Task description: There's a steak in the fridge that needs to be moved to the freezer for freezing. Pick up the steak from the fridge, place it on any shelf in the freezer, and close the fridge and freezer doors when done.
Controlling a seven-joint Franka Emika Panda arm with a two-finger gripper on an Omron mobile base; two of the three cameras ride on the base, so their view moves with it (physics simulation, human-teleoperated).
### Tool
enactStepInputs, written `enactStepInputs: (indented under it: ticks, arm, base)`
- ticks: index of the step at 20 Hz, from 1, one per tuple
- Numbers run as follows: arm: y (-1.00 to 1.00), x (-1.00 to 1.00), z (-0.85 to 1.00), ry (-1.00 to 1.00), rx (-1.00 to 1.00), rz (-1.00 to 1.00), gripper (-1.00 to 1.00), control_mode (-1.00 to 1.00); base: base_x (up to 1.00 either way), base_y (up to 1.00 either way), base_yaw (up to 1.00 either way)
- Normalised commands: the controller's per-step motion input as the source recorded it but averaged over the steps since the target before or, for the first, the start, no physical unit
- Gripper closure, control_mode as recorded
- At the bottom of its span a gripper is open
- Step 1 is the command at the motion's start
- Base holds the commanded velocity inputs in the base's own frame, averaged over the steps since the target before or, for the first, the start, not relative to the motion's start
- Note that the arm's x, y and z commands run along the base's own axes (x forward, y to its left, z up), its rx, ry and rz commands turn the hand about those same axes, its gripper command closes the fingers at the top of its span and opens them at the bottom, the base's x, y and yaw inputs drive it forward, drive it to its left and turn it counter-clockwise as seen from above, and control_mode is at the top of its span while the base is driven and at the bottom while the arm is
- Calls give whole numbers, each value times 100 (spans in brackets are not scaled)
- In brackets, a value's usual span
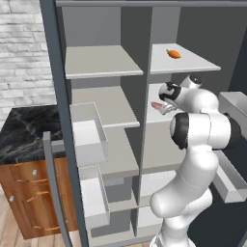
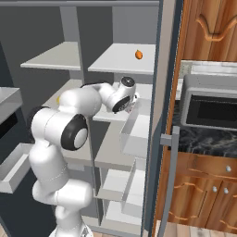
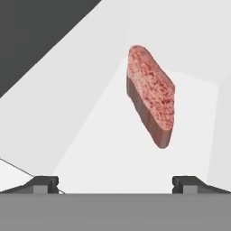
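Both doors stand wide open, and the arm reaches into the fridge [image 1: 193, 144], the right-hand half of the unit, at its second shelf level. The steak [image 3: 151, 94] lies on that pale shelf straight ahead of the claw [image 3: 115, 182]; from the left base camera it shows as a pinkish slab [image 1: 161, 106] just beyond the wrist, while the right base camera has the hand in front of it. In the hand view the two fingertips sit far apart at the bottom corners, so the claw is spread open with nothing between its tips, and the steak is near but not yet touched. My reading is that the pick-up step is in hand, in its approach phase. Nothing of the transfer is done yet. The next move seems to call for pushing the hand forward and slightly down until the slab sits between the tips, with the wrist turned so the jaws close across its narrow width, not its long axis, which runs at a slant in the hand view. After that the load would have to go left past the centre divider to the freezer [image 1: 103, 120], whose top shelf [image 1: 102, 61] is bare. A carrot [image 1: 174, 53] rests on the fridge's upper shelf, well apart from the work.
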Motion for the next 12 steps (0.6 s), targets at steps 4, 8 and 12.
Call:
enactStepInputs:
  ticks: [4, 8, 12]
  arm:
    - [0, 31, -4, 0, 0, 2, -100, -100]
    - [0, 30, -6, 0, 0, 3, -100, -100]
    - [0, 21, -25, 0, 0, 2, -100, -100]
  base:
    - [0, 0, 0]
    - [0, 0, 0]
    - [0, 0, 0]
